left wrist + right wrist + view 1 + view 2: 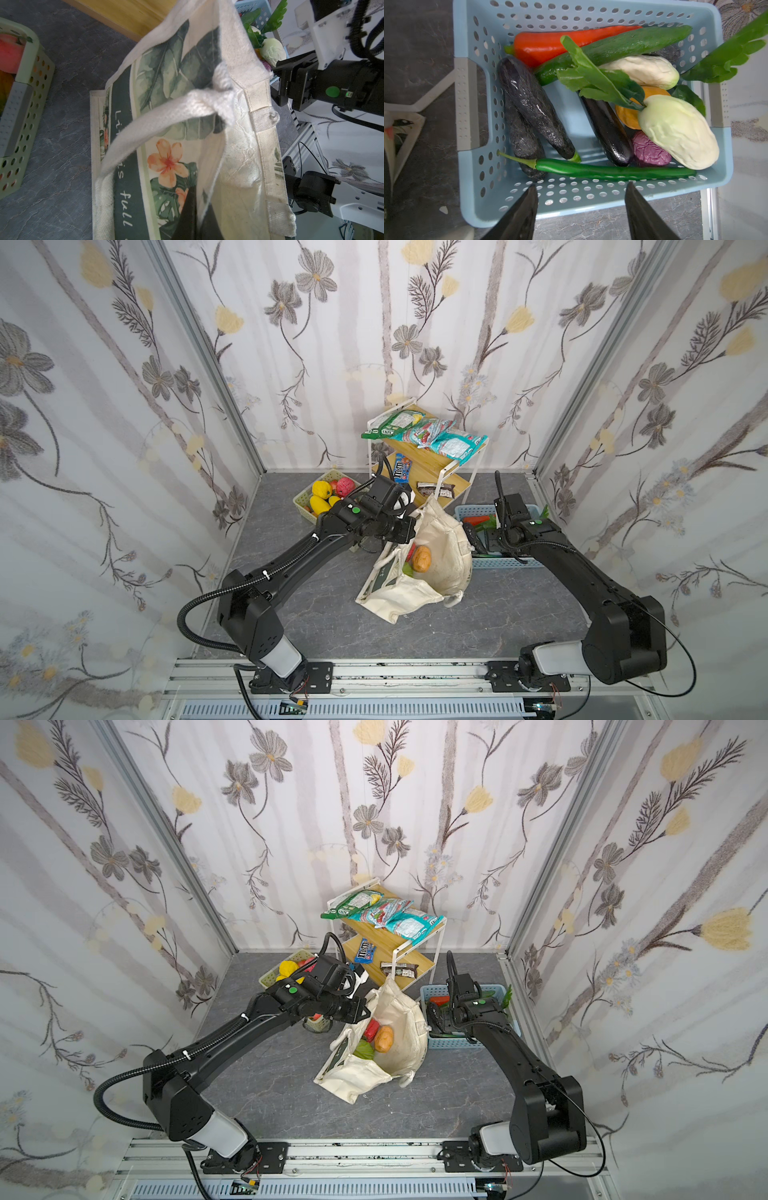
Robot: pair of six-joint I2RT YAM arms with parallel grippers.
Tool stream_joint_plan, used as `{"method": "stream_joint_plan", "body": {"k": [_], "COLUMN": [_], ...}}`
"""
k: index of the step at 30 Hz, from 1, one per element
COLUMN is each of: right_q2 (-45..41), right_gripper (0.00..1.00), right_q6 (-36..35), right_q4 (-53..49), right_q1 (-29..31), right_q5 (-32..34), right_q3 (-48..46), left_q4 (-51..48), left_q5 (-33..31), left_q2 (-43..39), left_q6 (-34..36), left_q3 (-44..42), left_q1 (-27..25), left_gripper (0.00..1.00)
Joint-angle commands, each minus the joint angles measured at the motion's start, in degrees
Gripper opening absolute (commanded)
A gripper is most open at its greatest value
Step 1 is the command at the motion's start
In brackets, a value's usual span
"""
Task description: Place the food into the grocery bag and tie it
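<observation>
The jaws of the left gripper (196,205) are closed on the cloth rim of the grocery bag (446,531), at about 11 o'clock of the bag's mouth in both top views. The jaws of the right gripper (581,185) stand apart and hold nothing. They are over the wall of the blue basket (467,166), which sits at 3 o'clock from the bag. A green chili (612,171) lies just beyond the fingertips, apart from them. Dark eggplants (533,108) and a pale cabbage (675,133) lie further in. A potato (421,558) lies inside the bag.
</observation>
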Motion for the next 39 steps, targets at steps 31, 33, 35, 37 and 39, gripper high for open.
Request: {"method": "stream_joint_plan", "body": {"k": [31,33,35,37,39], "right_q2": [16.85,17.44,17.9,18.42,18.99], "right_gripper": [0.72,0.74,0.75,0.77,0.78], "right_q6": [-8.84,-9.39,-9.97,-10.72,-11.42], "right_q4": [5.12,5.45,5.71,5.82,6.39], "right_q1": [-3.16,-3.17,-3.17,-3.17,-3.17], "right_q5": [-0.25,1.35,2.78,3.95,5.41], "right_q3": [1.22,1.13,0.96,0.95,0.95], "left_q4": [0.42,0.42,0.44,0.6,0.76], "left_q5": [2.77,2.76,2.87,2.93,2.94], "left_q2": [-1.62,-1.39,-1.16,-1.08,-1.04], "left_q6": [-0.09,-0.09,-0.16,-0.26,-0.43], "left_q3": [-1.53,-1.44,-1.36,-1.36,-1.36], "left_q1": [0.03,0.08,0.04,0.03,-0.02], "left_gripper": [0.0,0.0,0.0,0.0,0.0]}}
